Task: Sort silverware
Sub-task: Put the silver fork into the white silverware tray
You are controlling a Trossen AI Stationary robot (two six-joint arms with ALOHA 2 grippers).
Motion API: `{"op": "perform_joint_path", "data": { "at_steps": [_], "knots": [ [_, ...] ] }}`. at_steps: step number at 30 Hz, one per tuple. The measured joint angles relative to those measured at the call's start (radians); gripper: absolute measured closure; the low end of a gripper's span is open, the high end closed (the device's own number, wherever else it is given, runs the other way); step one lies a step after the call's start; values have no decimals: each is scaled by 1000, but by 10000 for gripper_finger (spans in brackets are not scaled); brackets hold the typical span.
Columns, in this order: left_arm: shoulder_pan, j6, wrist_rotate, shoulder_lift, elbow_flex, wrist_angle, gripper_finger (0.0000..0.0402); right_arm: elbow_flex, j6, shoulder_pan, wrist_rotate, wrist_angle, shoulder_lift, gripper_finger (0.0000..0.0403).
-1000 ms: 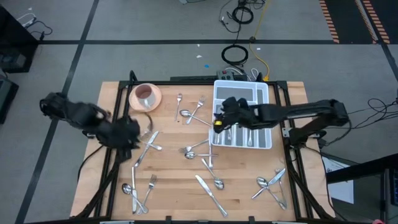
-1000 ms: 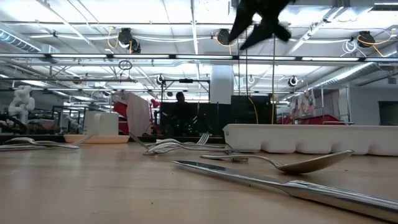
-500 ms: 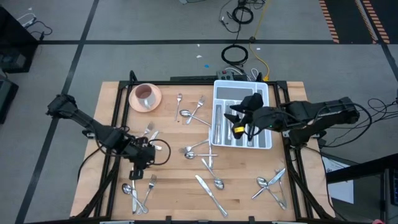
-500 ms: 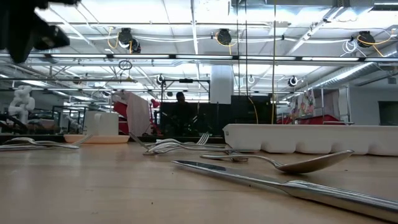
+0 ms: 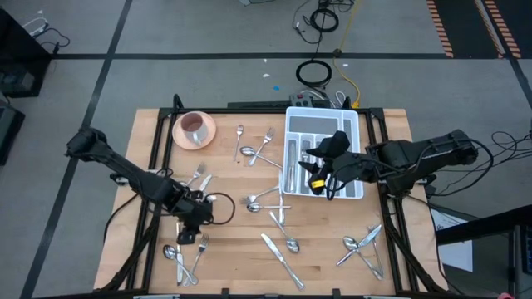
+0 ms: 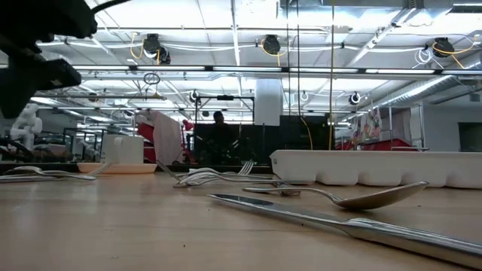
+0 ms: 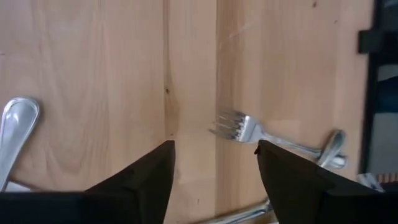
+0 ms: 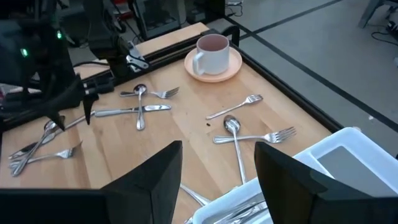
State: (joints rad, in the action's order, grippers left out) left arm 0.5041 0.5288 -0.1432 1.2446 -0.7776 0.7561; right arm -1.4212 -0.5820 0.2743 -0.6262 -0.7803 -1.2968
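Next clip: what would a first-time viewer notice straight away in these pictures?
Silverware lies strewn in small heaps across the wooden table, with a white compartmented tray at the far right side already holding some pieces. The left pincer hangs open over a fork near the front left, while the right pincer hovers open over the tray. A pink saucer with a cup sits at the far left corner.

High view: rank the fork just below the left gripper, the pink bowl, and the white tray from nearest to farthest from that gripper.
From the left gripper, open near the table's front left:
1. Fork, just in front of it, toward the table's near edge.
2. Pink bowl, at the far left corner, holding a cup.
3. White tray, across the table on the right, under the right gripper.
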Motion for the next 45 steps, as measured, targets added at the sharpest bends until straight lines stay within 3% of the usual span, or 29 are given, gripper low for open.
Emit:
{"op": "perform_joint_path", "data": {
  "at_steps": [11, 18, 26, 32, 37, 45],
  "knots": [
    [0, -148, -35, 204, 0, -85, 166, 0, 0, 27, 1, 1, 0, 211],
    [0, -249, -114, 275, 0, -118, 172, 0, -25, 54, 2, 5, 0, 211],
    [-9, -317, -138, 333, 0, -193, 271, 0, -35, 69, -1, 4, 0, 211],
    [-43, -351, -259, 363, -5, -190, 379, 0, -64, 69, -2, 4, 0, 211],
    [-83, -352, -297, 347, -8, -173, 387, 0, -72, 85, -2, 3, 1, 211],
    [-197, -351, -184, 293, -12, -173, 388, 0, -93, 102, -32, -10, 0, 211]
  ]
}}
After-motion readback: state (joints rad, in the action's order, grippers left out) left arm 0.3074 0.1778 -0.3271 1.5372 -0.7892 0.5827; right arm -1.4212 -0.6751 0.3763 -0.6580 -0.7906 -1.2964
